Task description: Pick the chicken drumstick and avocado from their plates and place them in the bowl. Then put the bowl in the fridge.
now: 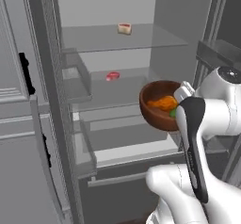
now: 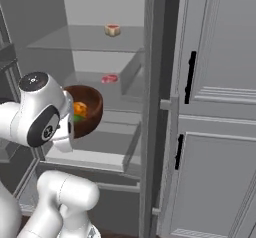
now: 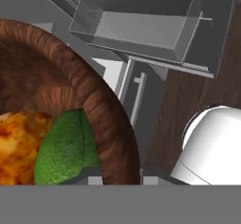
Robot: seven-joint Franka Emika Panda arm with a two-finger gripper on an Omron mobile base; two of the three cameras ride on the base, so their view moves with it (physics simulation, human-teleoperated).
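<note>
The gripper (image 1: 177, 109) was clamped on the near rim of the bowl (image 1: 155, 106), holding it before the open fridge (image 1: 122, 77), with the chicken drumstick (image 1: 162, 102) and avocado (image 3: 66, 148) lying inside just beyond its fingers.

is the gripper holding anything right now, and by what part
Yes, the gripper is shut on the wooden bowl, pinching its rim on the side nearest the arm. The drumstick and avocado sit inside.

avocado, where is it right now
The avocado lies inside the reddish-brown bowl, pressed against its wall beside the chicken drumstick, with the bowl held up in front of the open fridge shelves.
</note>
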